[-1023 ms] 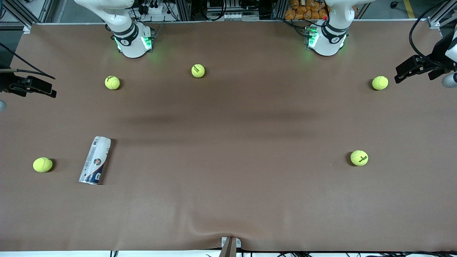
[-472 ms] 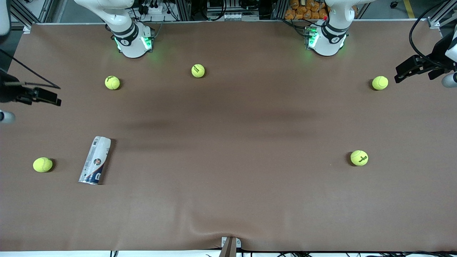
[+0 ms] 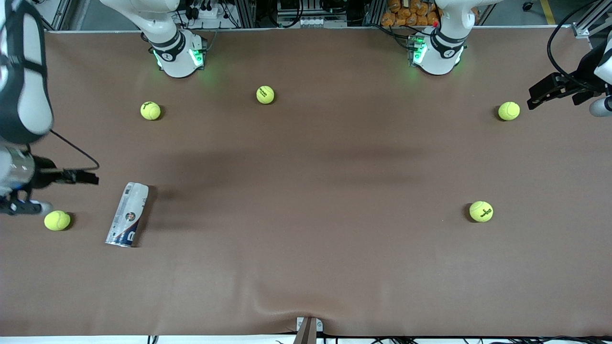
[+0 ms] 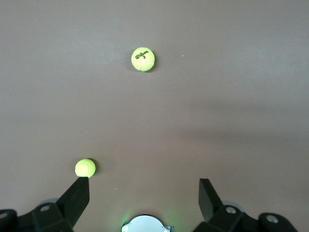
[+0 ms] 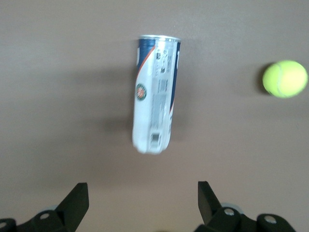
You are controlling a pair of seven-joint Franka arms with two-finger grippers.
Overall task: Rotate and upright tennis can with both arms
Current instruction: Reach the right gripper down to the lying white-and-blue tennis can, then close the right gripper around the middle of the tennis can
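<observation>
Tennis can (image 3: 127,214) lies on its side toward the right arm's end of the table, a tennis ball (image 3: 57,220) beside it, label too blurred to read. Approach step, I'd say: right gripper (image 5: 140,200) hangs over the table near the can, jaws spread and empty (next it needs lining up w/ the can body). Farther off, left gripper (image 4: 142,193) waits released at its own end, near a tennis ball.

robot lab: brown-matted table (image 3: 306,267), aluminium framing (image 3: 248,12), cables (image 3: 205,9)

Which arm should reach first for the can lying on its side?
Right. The right gripper, open, hovers beside the white-and-navy clear plastic tennis can; the left gripper waits at the left arm's end.
</observation>
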